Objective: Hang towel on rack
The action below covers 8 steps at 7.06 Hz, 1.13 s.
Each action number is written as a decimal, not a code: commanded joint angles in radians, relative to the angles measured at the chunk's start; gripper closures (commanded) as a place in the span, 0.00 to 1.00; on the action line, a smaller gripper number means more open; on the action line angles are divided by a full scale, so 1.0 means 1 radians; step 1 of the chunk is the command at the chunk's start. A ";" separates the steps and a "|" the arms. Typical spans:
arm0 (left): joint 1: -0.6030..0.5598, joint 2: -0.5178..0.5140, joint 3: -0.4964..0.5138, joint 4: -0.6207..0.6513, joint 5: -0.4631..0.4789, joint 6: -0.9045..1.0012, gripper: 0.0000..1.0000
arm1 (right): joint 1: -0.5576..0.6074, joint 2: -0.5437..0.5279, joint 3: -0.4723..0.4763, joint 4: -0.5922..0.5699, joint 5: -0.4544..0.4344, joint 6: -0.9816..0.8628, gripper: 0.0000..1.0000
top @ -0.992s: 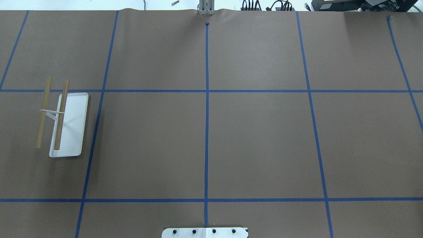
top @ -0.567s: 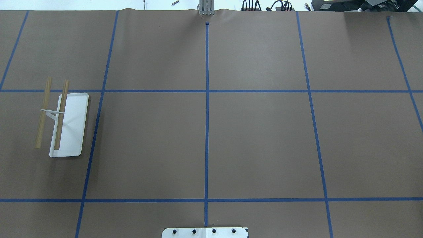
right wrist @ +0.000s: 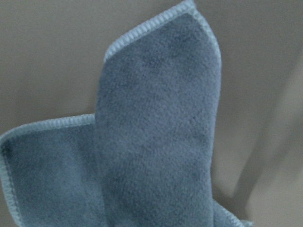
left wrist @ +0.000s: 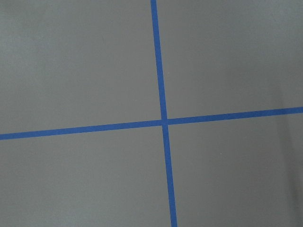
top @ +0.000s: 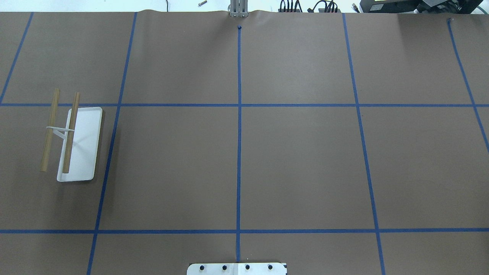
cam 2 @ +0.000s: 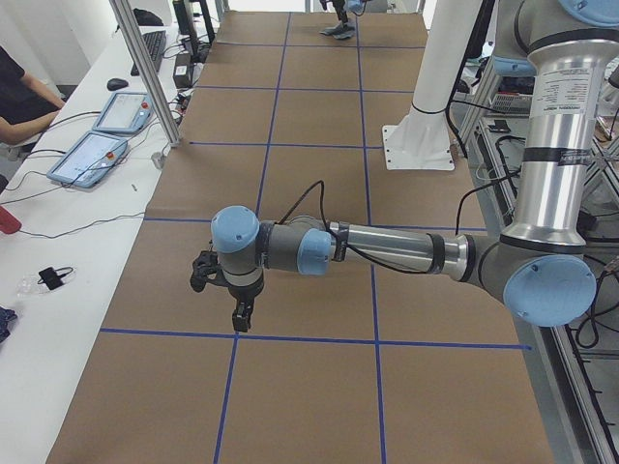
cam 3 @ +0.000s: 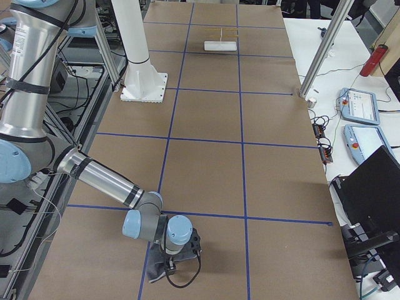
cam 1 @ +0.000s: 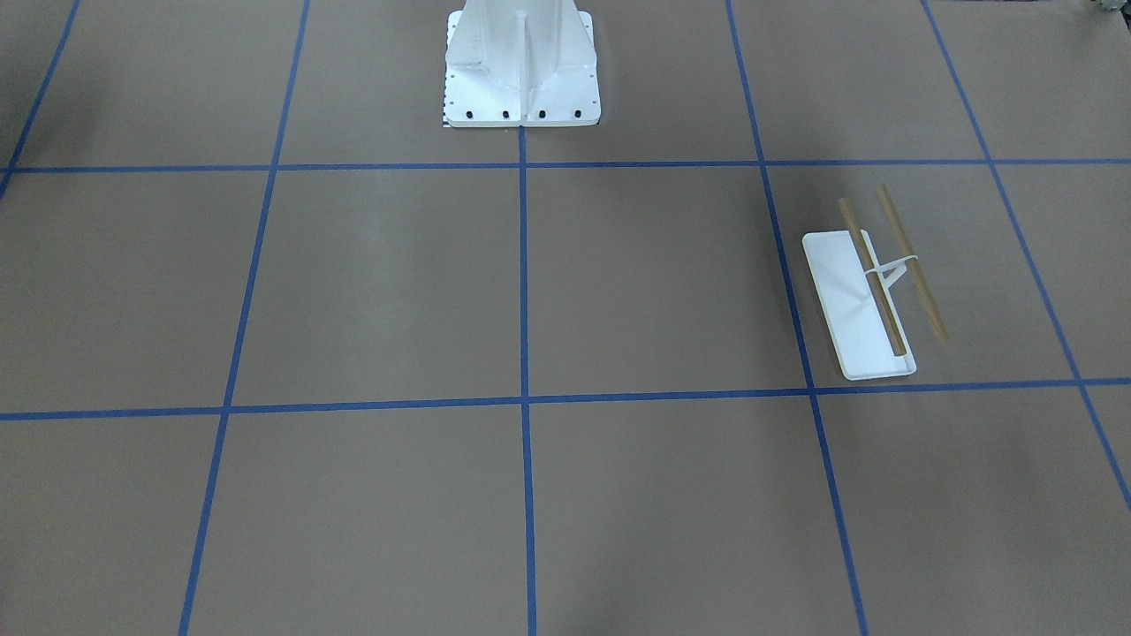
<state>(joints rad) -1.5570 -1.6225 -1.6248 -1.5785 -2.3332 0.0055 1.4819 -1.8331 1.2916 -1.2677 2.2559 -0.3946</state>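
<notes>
The rack [top: 78,139] stands on the table's left side, with a white tray base and two tan rods; it also shows in the front-facing view [cam 1: 859,305] and far off in the exterior right view [cam 3: 220,44]. The towel [right wrist: 156,142], grey with a stitched hem, fills the right wrist view, folded over itself. In the exterior right view it hangs dark from my right gripper [cam 3: 172,265] near the table's right end. My left gripper [cam 2: 237,314] hangs over bare brown paper, at the rack's end of the table. My right gripper is shut on the towel; I cannot tell whether the left one is open or shut.
The large white bolted pedestal [cam 1: 521,62] stands at the robot's side of the table. Blue tape lines cross the brown paper [left wrist: 163,120]. Aluminium posts [cam 3: 325,50] and tablets [cam 2: 92,155] stand along the operators' side.
</notes>
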 commanded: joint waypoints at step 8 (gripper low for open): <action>0.000 -0.065 0.003 0.002 -0.018 -0.045 0.02 | 0.213 0.277 0.123 -0.056 0.381 -0.043 1.00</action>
<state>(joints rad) -1.5570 -1.6590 -1.6208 -1.5771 -2.3382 -0.0072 1.6705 -1.6516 1.4017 -1.2947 2.5811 -0.4385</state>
